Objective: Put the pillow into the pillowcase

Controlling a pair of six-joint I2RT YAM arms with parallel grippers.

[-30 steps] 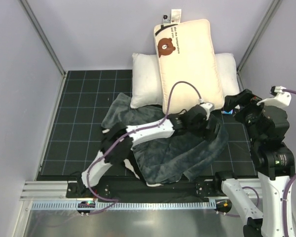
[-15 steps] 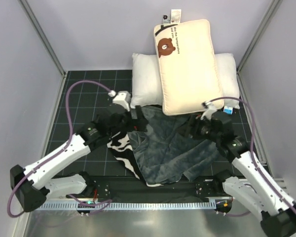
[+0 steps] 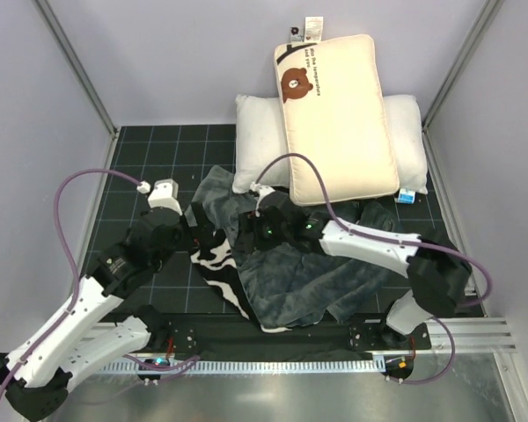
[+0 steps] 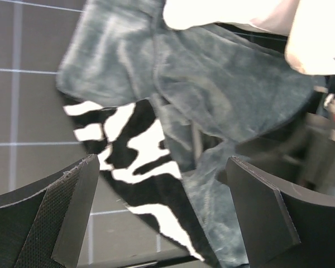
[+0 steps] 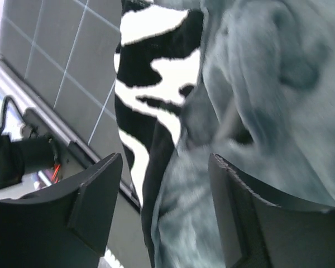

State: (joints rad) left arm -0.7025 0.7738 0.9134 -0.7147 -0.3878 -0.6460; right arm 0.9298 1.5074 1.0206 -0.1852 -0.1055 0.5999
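The cream pillow [image 3: 334, 114] with the bear face lies at the back, resting on a plain white pillow [image 3: 255, 145]. The pillowcase [image 3: 326, 272] lies crumpled mid-table, grey side up, with a zebra-striped fold at its left edge. My left gripper [image 3: 191, 237] is open and empty just left of that fold; the left wrist view shows the striped fabric [image 4: 139, 151] beyond the gripper [image 4: 162, 215]. My right gripper [image 3: 251, 230] reaches across the pillowcase to its upper left, open, hovering over the grey and striped cloth [image 5: 268, 84]; it [image 5: 167, 209] holds nothing.
The black grid mat [image 3: 150, 176] is walled in by grey panels left, right and behind. A metal rail [image 3: 246, 362] runs along the front edge. A small blue-and-white item [image 3: 407, 196] lies by the white pillow's right corner.
My left arm has pulled back to the left, off the pillowcase's upper edge. My right arm has swung across from the right side to the pillowcase's upper left.
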